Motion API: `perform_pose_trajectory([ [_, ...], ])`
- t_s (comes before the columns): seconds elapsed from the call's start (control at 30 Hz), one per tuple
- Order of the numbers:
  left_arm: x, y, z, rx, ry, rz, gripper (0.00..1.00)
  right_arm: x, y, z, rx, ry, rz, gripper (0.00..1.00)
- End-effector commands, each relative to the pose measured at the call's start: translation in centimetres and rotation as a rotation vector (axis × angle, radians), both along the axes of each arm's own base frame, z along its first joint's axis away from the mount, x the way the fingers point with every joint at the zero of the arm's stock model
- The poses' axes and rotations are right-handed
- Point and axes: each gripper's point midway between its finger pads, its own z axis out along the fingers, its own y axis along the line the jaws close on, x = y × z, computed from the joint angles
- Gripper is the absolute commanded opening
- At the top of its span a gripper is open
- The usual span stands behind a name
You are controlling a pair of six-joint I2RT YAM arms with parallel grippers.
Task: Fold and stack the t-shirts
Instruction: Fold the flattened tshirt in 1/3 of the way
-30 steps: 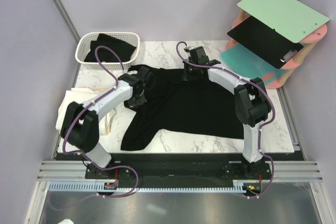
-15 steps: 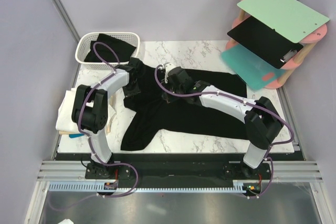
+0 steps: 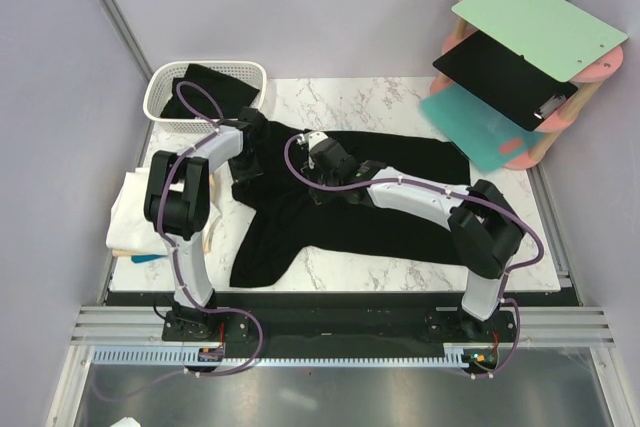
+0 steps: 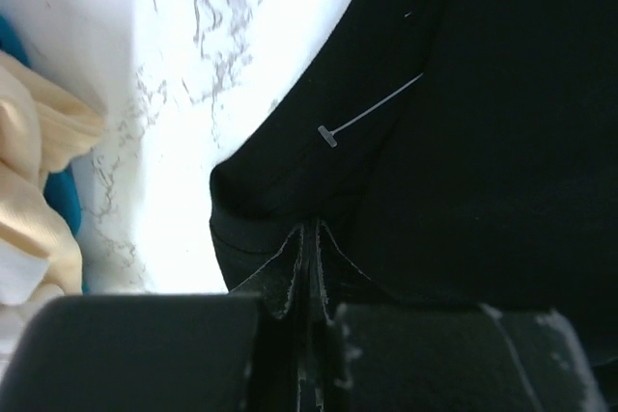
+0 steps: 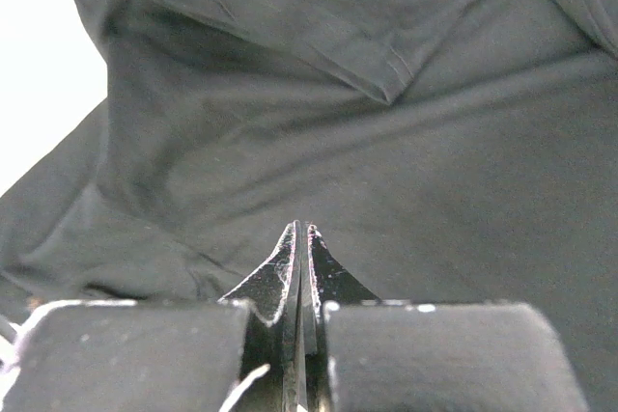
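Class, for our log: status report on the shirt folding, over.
Left pincer shut on black t-shirt, at its edge. Right pincer shut, empty, above same shirt, mid-table. Nothing seen in the way.
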Motion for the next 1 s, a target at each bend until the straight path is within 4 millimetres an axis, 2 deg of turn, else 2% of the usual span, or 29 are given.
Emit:
perform_pose_trajectory([
  [0.0, 2.1, 1.3, -0.4, 0.069, -0.016, -0.021, 0.02, 0.1, -1.6, -2.1, -0.080, -0.002, -0.030, 0.00],
  [0.23, 3.5, 3.1, -0.6, 0.119, -0.012, 0.019, 0.02, -0.7, -4.2, -5.2, -0.185, 0.030, -0.071, 0.00],
  [0.37, 2.8, 4.7, -0.3, 0.152, -0.007, 0.063, 0.02, -0.6, -5.4, -5.9, -0.237, 0.028, -0.107, 0.00],
  [0.47, 2.2, 5.1, 0.0, 0.150, -0.008, 0.082, 0.02, -0.2, -6.5, -6.5, -0.282, 0.026, -0.149, 0.00],
  [0.5, 2.1, 5.0, 0.2, 0.140, -0.015, 0.087, 0.02, -0.1, -6.8, -6.6, -0.291, 0.025, -0.158, 0.00],
  [0.6, 2.1, 4.0, 2.5, 0.096, -0.096, 0.077, 0.02, 0.0, -7.2, -7.0, -0.297, 0.032, -0.178, 0.00],
  [0.67, 1.1, 3.3, 4.5, 0.069, -0.162, 0.060, 0.02, 0.1, -7.2, -7.2, -0.298, 0.033, -0.183, 0.00],
  [0.7, 0.1, 3.2, 4.4, 0.064, -0.161, 0.056, 0.02, 0.0, -7.2, -7.3, -0.296, 0.036, -0.182, 0.00],
  [0.73, -0.3, 2.8, 5.9, 0.041, -0.196, 0.052, 0.02, 0.1, -7.1, -7.6, -0.296, 0.039, -0.182, 0.00],
  [0.77, -1.0, 2.6, 6.0, 0.026, -0.197, 0.051, 0.02, 0.1, -7.0, -7.7, -0.294, 0.041, -0.181, 0.00],
  [0.8, -2.4, 2.5, 5.2, 0.012, -0.169, 0.051, 0.02, 0.1, -6.9, -7.8, -0.293, 0.044, -0.180, 0.00],
  [0.87, -3.6, 1.7, 5.6, -0.024, -0.178, 0.035, 0.02, 0.1, -6.8, -8.2, -0.293, 0.050, -0.183, 0.00],
  [0.9, -4.8, 1.6, 4.8, -0.023, -0.151, 0.029, 0.02, 0.2, -6.7, -8.3, -0.290, 0.054, -0.180, 0.00],
  [0.97, -6.0, 0.6, 4.4, -0.042, -0.134, 0.003, 0.02, 0.3, -6.7, -8.6, -0.294, 0.055, -0.183, 0.00],
])
